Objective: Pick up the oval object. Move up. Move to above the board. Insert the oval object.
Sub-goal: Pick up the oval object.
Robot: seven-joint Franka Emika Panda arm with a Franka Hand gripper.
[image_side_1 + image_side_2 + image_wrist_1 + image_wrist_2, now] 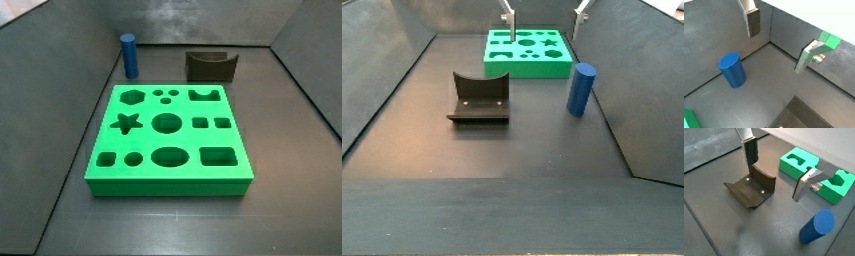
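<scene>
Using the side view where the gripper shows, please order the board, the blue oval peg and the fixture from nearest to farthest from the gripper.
1. The blue oval peg and the fixture: both stand on the floor past the board's near edge, on opposite sides; too close to call.
2. The board: the open gripper hangs over the floor by the other two.

Oval object [128, 55]: plain blue peg, standing upright on the dark floor near a side wall, free of the claw [774, 175], whose fingers are spread with nothing between them. Board [168, 140]: bright green slab lying flat, cutouts all vacant, well apart from the peg.
</scene>
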